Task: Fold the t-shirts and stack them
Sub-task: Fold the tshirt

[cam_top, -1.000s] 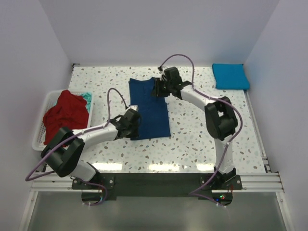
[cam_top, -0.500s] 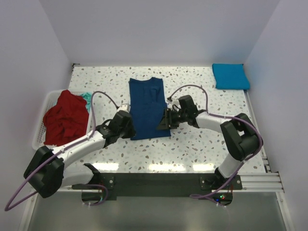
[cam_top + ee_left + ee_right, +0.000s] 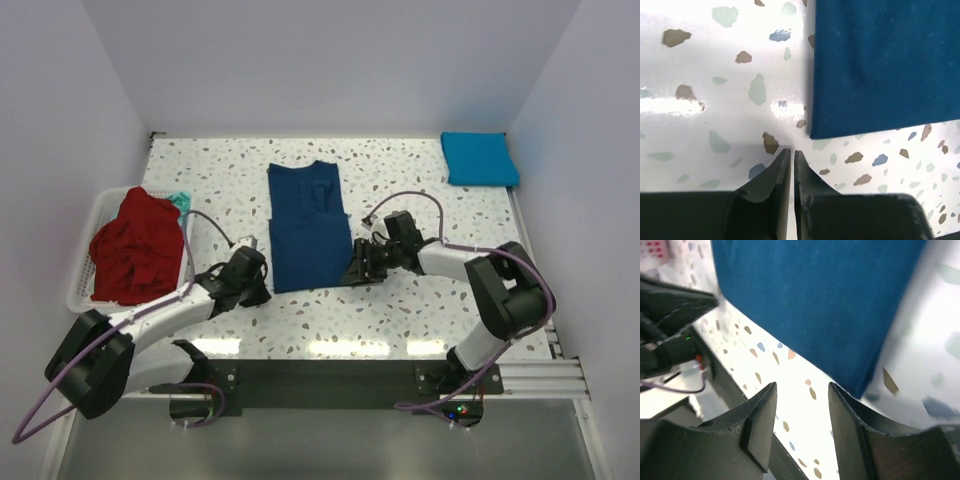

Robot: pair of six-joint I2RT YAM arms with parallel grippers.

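Note:
A navy blue t-shirt (image 3: 308, 225) lies folded into a long strip in the middle of the table. My left gripper (image 3: 262, 290) is shut and empty, low on the table just off the shirt's near left corner (image 3: 816, 134). My right gripper (image 3: 358, 274) is open and empty beside the shirt's near right corner (image 3: 860, 385). A folded turquoise-blue t-shirt (image 3: 479, 158) lies at the far right. A red t-shirt (image 3: 135, 245) is heaped in the white basket (image 3: 84, 285), with a bit of teal cloth (image 3: 181, 203) behind it.
The basket stands at the table's left edge. White walls close in the table on the left, back and right. The black rail (image 3: 330, 380) with both arm bases runs along the near edge.
Both grippers have drawn back toward the near edge of the navy shirt. The right gripper came from the collar end down to the near right corner. The left gripper slid off the shirt's left edge.

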